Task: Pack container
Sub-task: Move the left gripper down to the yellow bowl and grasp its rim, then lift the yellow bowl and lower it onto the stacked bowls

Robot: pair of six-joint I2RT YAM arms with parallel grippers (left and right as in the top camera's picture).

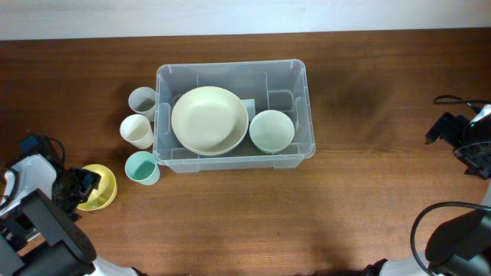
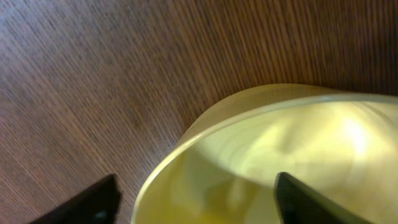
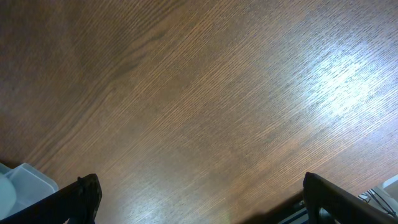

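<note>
Overhead: the container [image 1: 280, 84] sat on the wooden table [image 1: 368, 207], slightly left of centre, with its long side running left to right. Inside it I noted a large cream bowl [image 1: 209, 120] filling the left part and a smaller pale bowl [image 1: 271, 131] just right of it; I could not tell whether their rims touched. Three cups stood outside along the container's left wall: a clear grey cup [image 1: 142, 100] farthest, a white cup [image 1: 136, 131] in the middle, and a teal cup [image 1: 142, 168] nearest, by the near-left corner. A yellow bowl [image 1: 100, 188] lay further left and nearer, apart from the container, with the left gripper [image 1: 80, 186] at its left rim. The right gripper [image 1: 469, 149] sat at the right edge of the table, well apart from the container. Left wrist: the yellow bowl filled the lower right. One finger [image 2: 93, 202] was outside the rim over bare wood and the other [image 2: 305, 199] was inside the bowl. The hand was released, straddling the bowl's wall and clamping nothing that I could see. Right wrist: only wood grain lay between the fingers [image 3: 84, 196], which were spread wide, so that hand was released and empty. A corner of the container showed at the lower left edge.
</note>
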